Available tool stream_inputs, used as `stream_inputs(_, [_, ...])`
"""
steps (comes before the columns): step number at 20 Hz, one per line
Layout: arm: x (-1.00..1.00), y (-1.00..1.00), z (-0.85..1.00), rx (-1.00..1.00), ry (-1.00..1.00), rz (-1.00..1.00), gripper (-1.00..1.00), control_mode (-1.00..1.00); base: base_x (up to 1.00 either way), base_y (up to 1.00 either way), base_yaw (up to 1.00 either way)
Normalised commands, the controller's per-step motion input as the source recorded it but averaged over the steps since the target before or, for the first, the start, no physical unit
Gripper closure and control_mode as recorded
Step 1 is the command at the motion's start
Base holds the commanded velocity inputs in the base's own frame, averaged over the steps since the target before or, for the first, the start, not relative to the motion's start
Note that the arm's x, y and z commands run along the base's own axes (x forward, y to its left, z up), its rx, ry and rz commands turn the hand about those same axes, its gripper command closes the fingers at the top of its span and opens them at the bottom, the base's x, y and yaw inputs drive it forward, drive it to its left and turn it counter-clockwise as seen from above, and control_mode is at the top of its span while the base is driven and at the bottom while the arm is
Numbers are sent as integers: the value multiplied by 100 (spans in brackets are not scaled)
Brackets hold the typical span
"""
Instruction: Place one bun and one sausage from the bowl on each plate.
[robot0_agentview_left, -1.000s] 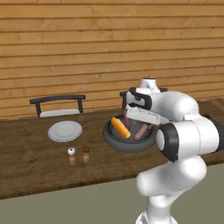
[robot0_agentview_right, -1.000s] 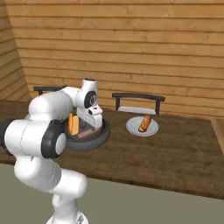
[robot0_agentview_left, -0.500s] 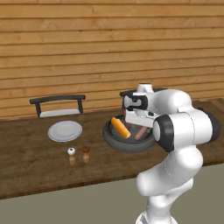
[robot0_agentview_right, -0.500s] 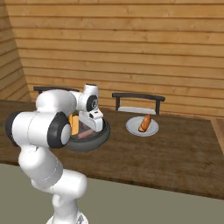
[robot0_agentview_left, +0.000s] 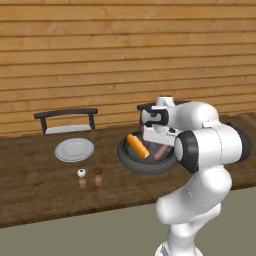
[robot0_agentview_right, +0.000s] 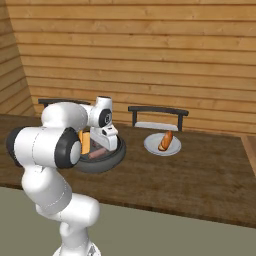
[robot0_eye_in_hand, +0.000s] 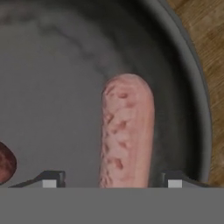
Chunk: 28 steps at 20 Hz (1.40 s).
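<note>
A: What sat in the wide, shallow, dark grey bowl with the thick rim?

B: An orange-brown bun lay slantwise in its left part in the left base view, and beside it a pale pink sausage lay on the bowl's floor near the wall. In the hand view a second, dark reddish sausage peeped in at the left edge.

A: And the tool?

B: The tool was down inside the bowl, right over the pale sausage. Its two dark finger tips stood apart on either side of the sausage, with a gap between each tip and the meat. So the tool was spread and gripped nothing.

A: Where was the bowl itself?

B: On the dark brown wooden table, directly before the arm.

A: And the plates?

B: A flat, round, light grey plate lay to the bowl's left in the left base view, with nothing on it. A second light grey plate, seen to the bowl's right in the right base view, carried one orange-brown bun.

A: Anything else on the table?

B: Two small shakers near the front of the first plate, one white-topped and one brown-topped, standing just beside each other. Behind the table stood two dark-framed chairs, against a wall of horizontal wooden planks.
</note>
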Motion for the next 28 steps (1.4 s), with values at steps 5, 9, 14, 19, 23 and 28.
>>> stream_inputs(5, [-17,0,-3,0,-9,0,100,-100,0,0,0])
stream_inputs(9, [-8,-1,12,-1,-11,0,100,-100,0,0,0])
stream_inputs(14, [0,-38,83,-11,-9,6,100,-100,0,0,0])
stream_inputs(19, [31,-64,57,-12,-2,23,100,-100,0,0,0])
stream_inputs(23, [42,-99,6,-1,5,27,100,-100,0,0,0])
stream_inputs(28, [37,-78,1,3,8,30,100,-100,0,0,0])
